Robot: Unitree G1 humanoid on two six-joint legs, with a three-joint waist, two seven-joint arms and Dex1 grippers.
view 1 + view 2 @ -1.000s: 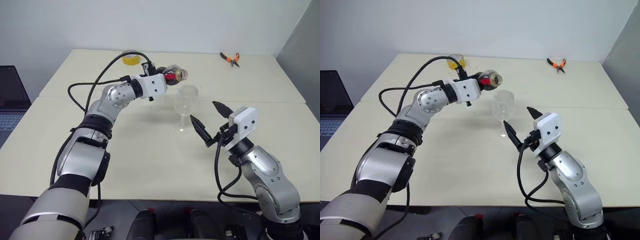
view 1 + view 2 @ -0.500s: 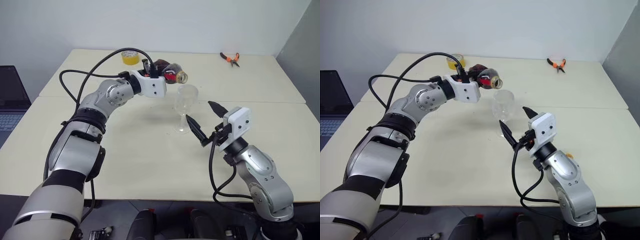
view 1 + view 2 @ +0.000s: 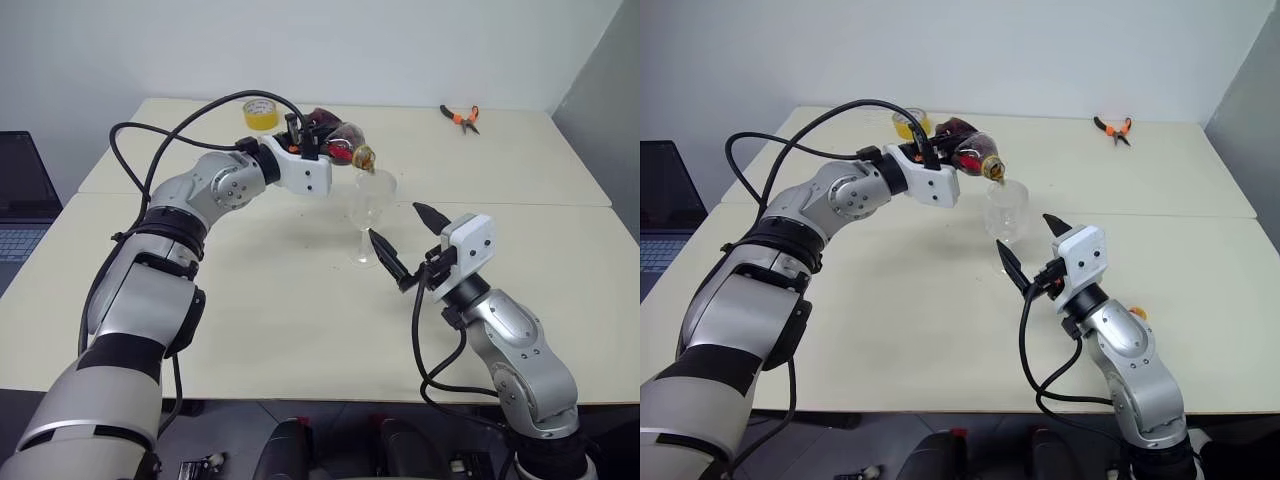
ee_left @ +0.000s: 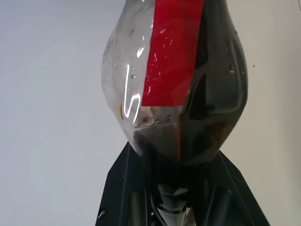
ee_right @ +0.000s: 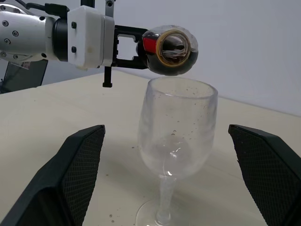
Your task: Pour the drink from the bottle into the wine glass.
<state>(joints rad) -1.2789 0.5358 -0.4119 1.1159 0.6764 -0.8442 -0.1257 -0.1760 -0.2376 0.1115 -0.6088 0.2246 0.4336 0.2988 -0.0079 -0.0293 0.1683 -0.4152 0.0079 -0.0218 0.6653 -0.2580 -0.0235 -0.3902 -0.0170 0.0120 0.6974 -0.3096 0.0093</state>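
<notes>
The surface (image 3: 300, 330) carries the wine glass (image 3: 371, 215), upright at centre. My left fingers (image 3: 322, 139) are clamped on the bottle (image 3: 340, 139), tipped with its open mouth just above the glass's rim. The drink (image 4: 211, 103) fills the bottle's lower side. My right fingers (image 3: 408, 245) are spread wide, near the glass's right side, holding nothing.
</notes>
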